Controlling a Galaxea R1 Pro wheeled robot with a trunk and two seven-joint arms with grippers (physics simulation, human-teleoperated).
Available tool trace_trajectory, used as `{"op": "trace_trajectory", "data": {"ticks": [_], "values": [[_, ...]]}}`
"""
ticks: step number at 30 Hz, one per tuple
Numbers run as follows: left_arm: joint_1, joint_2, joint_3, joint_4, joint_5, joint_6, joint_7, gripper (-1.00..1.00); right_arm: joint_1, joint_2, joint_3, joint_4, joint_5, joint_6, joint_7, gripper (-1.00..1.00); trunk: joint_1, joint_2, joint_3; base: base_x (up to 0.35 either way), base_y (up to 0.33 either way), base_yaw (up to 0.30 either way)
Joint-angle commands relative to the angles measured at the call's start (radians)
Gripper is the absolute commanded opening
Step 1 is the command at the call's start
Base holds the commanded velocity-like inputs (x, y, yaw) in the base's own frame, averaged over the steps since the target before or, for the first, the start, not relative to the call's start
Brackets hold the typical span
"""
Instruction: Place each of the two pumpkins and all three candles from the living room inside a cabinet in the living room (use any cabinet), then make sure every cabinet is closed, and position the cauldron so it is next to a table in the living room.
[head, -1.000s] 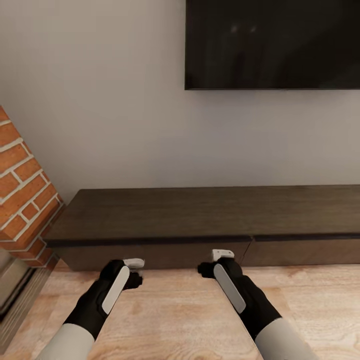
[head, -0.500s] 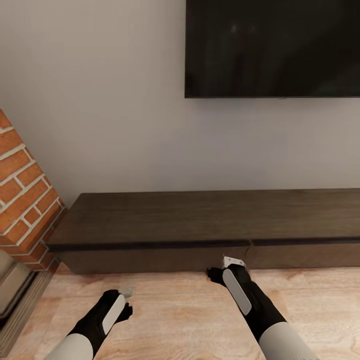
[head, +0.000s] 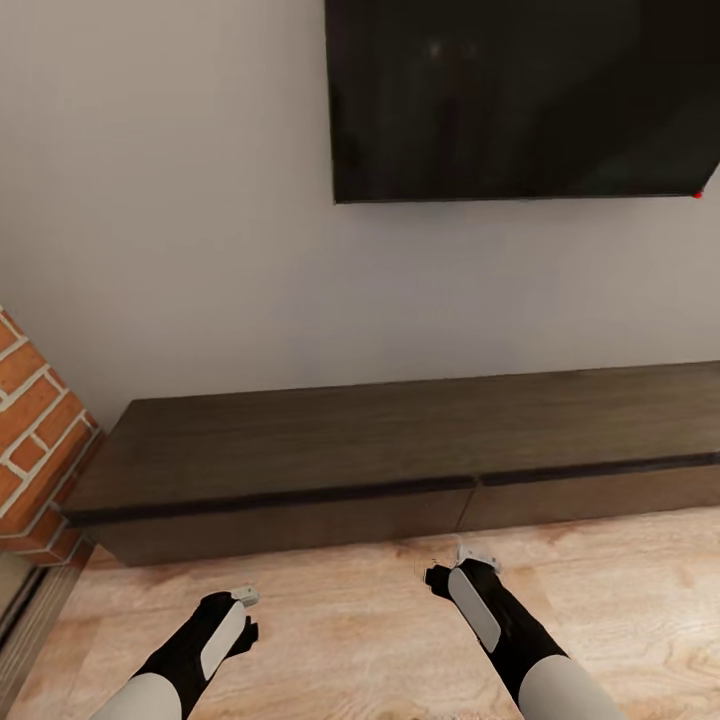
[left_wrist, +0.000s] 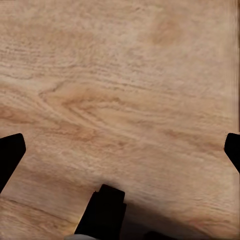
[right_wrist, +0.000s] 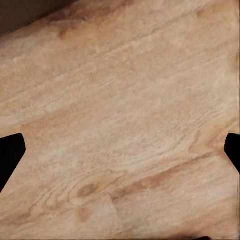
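Floorboards of light wood lie nearest, under both arms. The left gripper hangs low over them, nearer the robot's body, and the right gripper reaches a little farther forward, just short of the cabinet's front. In the left wrist view the left gripper shows its two dark fingertips at opposite edges of the picture, spread wide with nothing between them but bare planks. The right wrist view shows the same for the right gripper: fingers splayed apart and empty above the wood grain, with a dark strip of the cabinet in one corner.

Beyond the grippers stands the cabinet, a long, low, dark brown unit running along the wall. Its drawer fronts sit flush under the top board, shut, with a thin seam between two of them just ahead of the right gripper. Nothing rests on its top.

At the cabinet's left end a red brick fireplace juts out, touching or very near its corner; a pale hearth edge runs along the floor below it.

Behind the cabinet rises a pale grey wall, and a black TV hangs on it well above the cabinet top.
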Motion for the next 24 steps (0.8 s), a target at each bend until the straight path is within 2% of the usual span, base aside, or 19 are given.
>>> {"op": "trace_trajectory", "data": {"ticks": [1, 8, 14, 24], "values": [[0.0, 0.001, -0.006, -0.001, 0.011, 0.002, 0.009, 1.0, -0.001, -0.001, 0.004, 0.006, -0.009, -0.004, -0.009, 1.0, 0.0, 0.0, -0.002, 0.0, 0.0, -0.209], [0.003, 0.014, -0.004, 0.002, 0.012, -0.074, 0.009, 1.0, -0.001, -0.001, 0.004, 0.034, -0.011, -0.022, -0.009, 1.0, 0.0, 0.0, -0.01, 0.0, 0.0, -0.209], [0.004, 0.018, -0.004, 0.002, 0.014, -0.089, 0.008, 1.0, -0.001, -0.001, 0.004, 0.038, -0.01, -0.023, -0.009, 1.0, 0.0, 0.0, -0.017, -0.004, 0.0, -0.21], [0.005, 0.017, -0.005, 0.021, 0.006, -0.092, 0.008, 1.0, -0.001, -0.003, 0.003, 0.041, -0.01, -0.033, -0.009, 1.0, 0.0, 0.0, -0.029, -0.092, 0.0, -0.209]]}}
